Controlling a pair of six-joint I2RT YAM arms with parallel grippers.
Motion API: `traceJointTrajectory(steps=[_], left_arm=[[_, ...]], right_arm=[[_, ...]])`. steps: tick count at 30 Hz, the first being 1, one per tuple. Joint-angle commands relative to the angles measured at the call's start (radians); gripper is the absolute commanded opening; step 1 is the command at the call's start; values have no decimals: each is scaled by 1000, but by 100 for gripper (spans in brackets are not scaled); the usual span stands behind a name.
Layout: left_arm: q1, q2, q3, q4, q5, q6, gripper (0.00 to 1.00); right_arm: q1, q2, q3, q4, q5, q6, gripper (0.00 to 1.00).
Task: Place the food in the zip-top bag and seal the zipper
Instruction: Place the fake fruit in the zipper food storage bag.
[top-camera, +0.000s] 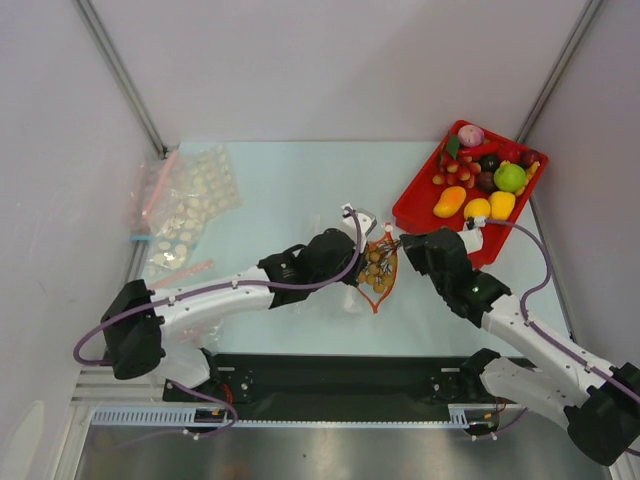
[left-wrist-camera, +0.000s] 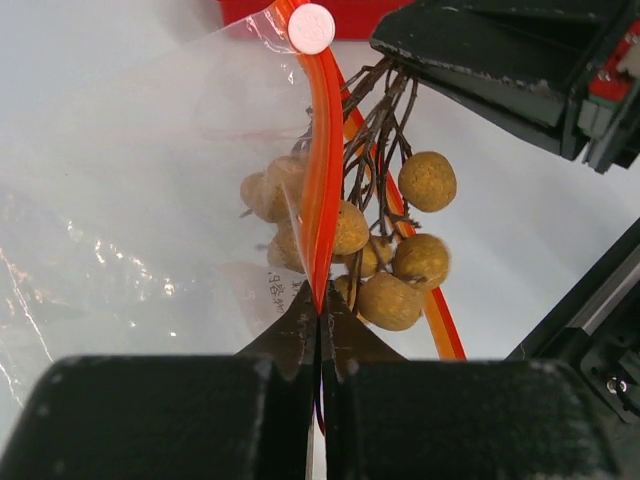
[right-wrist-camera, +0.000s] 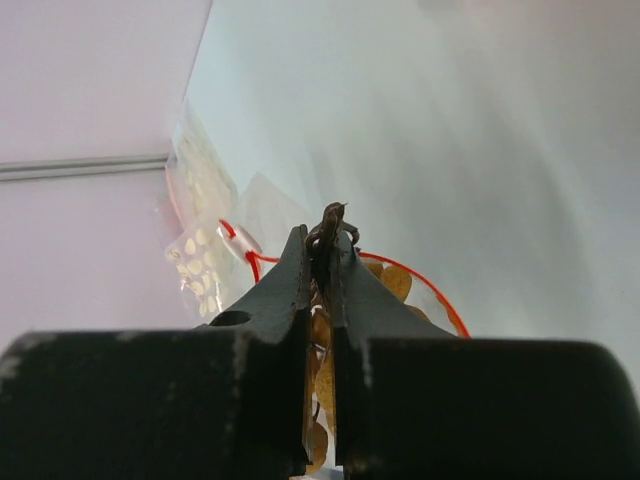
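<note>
1. We find the clear zip-top bag (left-wrist-camera: 150, 180) at the middle of the counter (top-camera: 300, 180), with the brown longan cluster (left-wrist-camera: 388, 300) hanging partly inside its mouth.
2. Our left tool (left-wrist-camera: 320, 305) is clamped on the zipper (left-wrist-camera: 324, 180); our right tool (right-wrist-camera: 322, 240) pinches the cluster's stems.
3. The longans could snag the zipper and spill outside.
4. Both arms reach inward, nearly meeting.
</note>
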Motion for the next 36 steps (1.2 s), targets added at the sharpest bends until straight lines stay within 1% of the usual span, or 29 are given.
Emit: traceJointTrajectory(steps=[1,4,6,7,10,11,14,18,19,20,21,22,24,25,28,29,30,31,32,33,35,36], left_arm=[[24,-48,3,25,107,-38,0],[29,-55,4,16,121,-42,0],[46,-63,-5,31,179,-50,0],[50,-66,-8,32,191,-54,0],[67,-78,-6,22,204,-56,0],[72,-88,-8,16,204,-54,0],[77,-108,-5,2,213,-54,0],[77,-154,-17,-3,210,-56,0],[78,-170,-20,-4,199,-56,0],[84,-178,-22,-10,195,-56,0],[86,-186,-26,-9,190,-57,0],[89,-192,-26,-15,187,-56,0],[95,-201,-23,-30,165,-57,0],[96,-204,-23,-49,155,-56,0],[96,-220,-23,-78,67,-51,0],[96,-229,-22,-96,46,-48,0],[96,-235,-17,-106,5,-44,0],[98,-241,-17,-113,-2,-39,0],[98,-246,-14,-121,-3,-33,0],[98,-259,-14,-125,-9,-30,0],[98,-269,-17,-133,-22,-31,1],[98,-273,-19,-139,-37,-31,0]], right_arm=[[51,-18,32,43,166,-25,0],[104,-23,34,53,227,-45,0],[150,-29,29,75,296,-76,0],[199,-31,28,104,320,-90,0],[278,-17,26,153,425,-137,0],[325,0,29,164,481,-163,0],[403,46,38,201,580,-206,0],[436,74,49,214,620,-249,0],[437,83,46,269,611,-319,0],[439,86,40,312,565,-387,0],[439,89,31,390,534,-439,0],[439,95,26,423,504,-532,0],[439,97,24,475,415,-608,8],[439,97,32,484,384,-695,11],[441,80,44,486,290,-777,34],[441,65,46,485,272,-817,51],[442,60,46,478,244,-828,58],[441,49,43,477,226,-840,65],[441,43,43,478,201,-861,74],[439,26,43,480,143,-896,75],[437,8,50,471,102,-915,76],[439,-15,49,471,57,-938,76]])
